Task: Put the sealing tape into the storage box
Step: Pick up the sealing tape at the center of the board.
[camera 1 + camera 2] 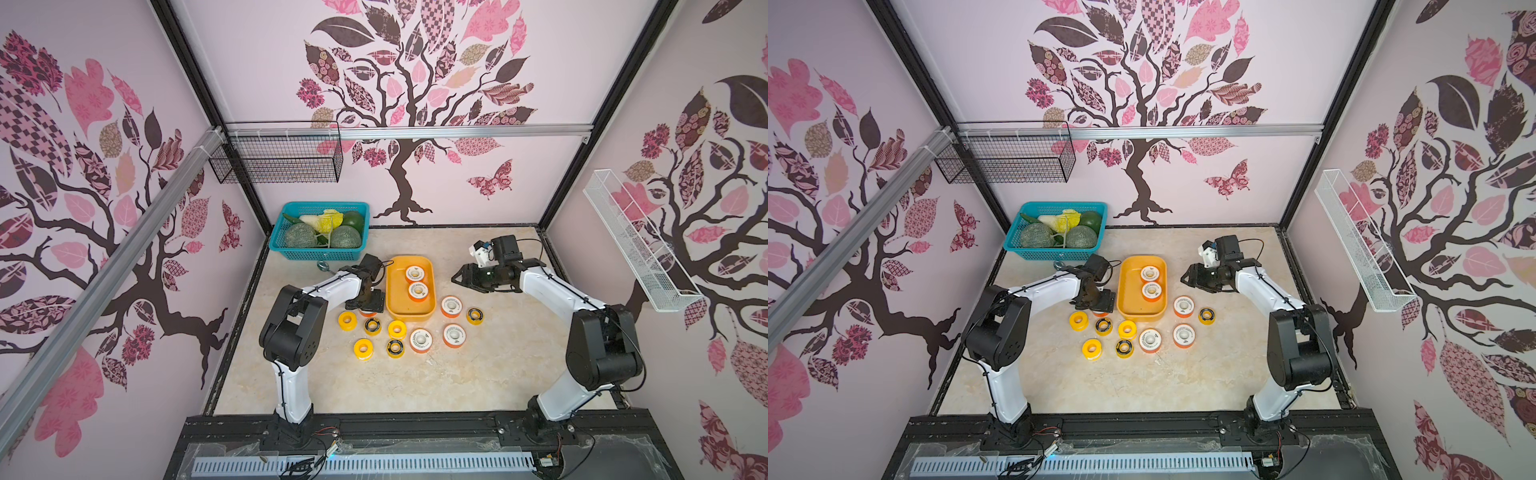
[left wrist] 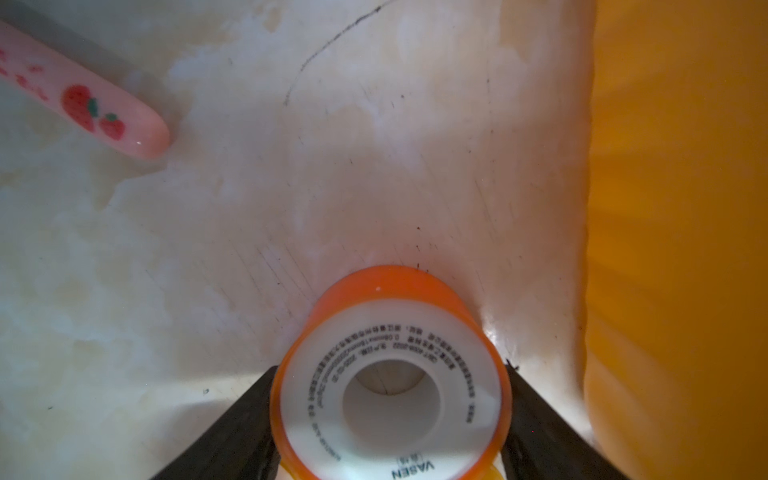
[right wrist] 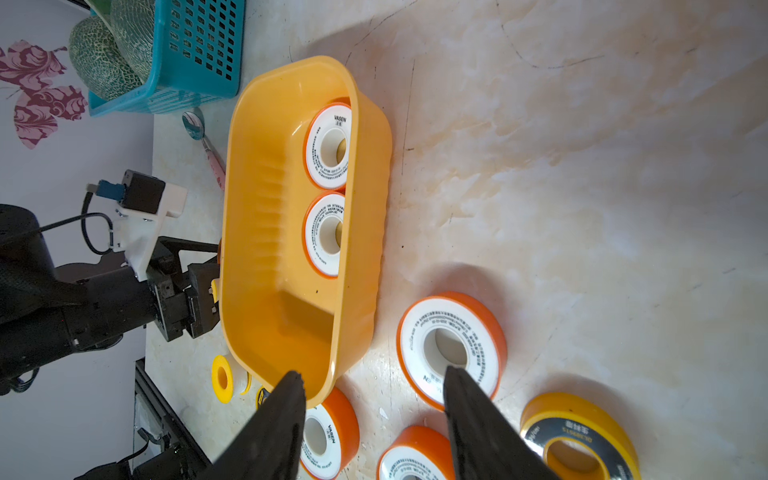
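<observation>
Since the roll [image 2: 386, 332] belongs in the box [image 2: 673, 249] beside it, the left gripper's [image 2: 390, 368] jaws close around it; the right gripper's [image 3: 372, 372] jaws gape, empty.

Storage box [image 1: 409, 308]: shallow orange-yellow tub with rounded corners and ribbed walls, stood upright and open. Inside, toward its far end, two sealing tape rolls lay flat, just beside each other: far roll [image 1: 414, 273] and near roll [image 1: 418, 291], both white-faced with orange rims. A like side roll [image 2: 390, 386] lay flat just beside the box's left wall. Near the box's near end lay three more orange rolls [image 1: 454, 336], three plain yellow rolls [image 1: 397, 329] and three black-faced yellow rolls [image 1: 395, 348], all flat.
</observation>
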